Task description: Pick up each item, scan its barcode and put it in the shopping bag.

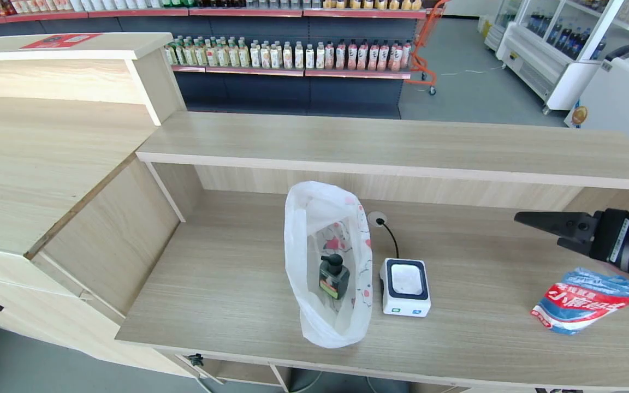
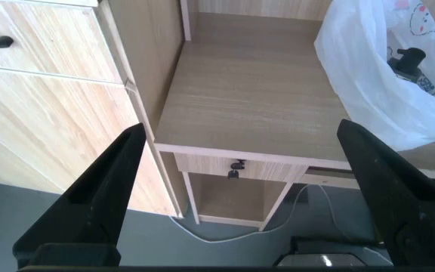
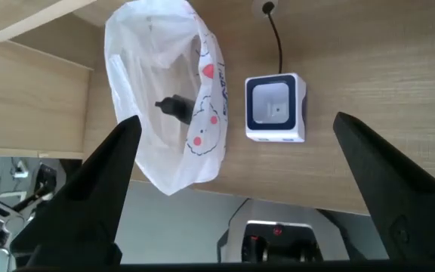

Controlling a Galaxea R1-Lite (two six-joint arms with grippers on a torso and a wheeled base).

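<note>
The counter (image 1: 227, 284) carried everything. On it the white bag (image 1: 301, 229) stood open near the middle, and the blue-and-red packet (image 1: 582, 300) lay flat at the right front edge, well apart from the bag. The scanner (image 1: 405, 286) sat just to the right of the bag, and a dark pump bottle (image 1: 333, 278) stood upright inside the bag. The right gripper (image 1: 533, 221) hung over the counter just above and behind the packet, its jaws spread wide and holding nothing. The left gripper (image 2: 242, 127) hung off the counter's front left corner, its jaws likewise spread and empty.

The packet looked like a soft film pouch, probably light, slick and apt to sag or crumple. It would likely be best pinched across a flat sealed edge or a narrow part of its body, and where its barcode lay could not be told.

The head view gave the packet's place under the right arm. The right wrist view added a straight look down into the bag's mouth and onto the scanner's window. The left wrist view added the drawers (image 2: 44, 91) beside the counter and a cable (image 2: 225, 234) on the floor beneath it.
</note>
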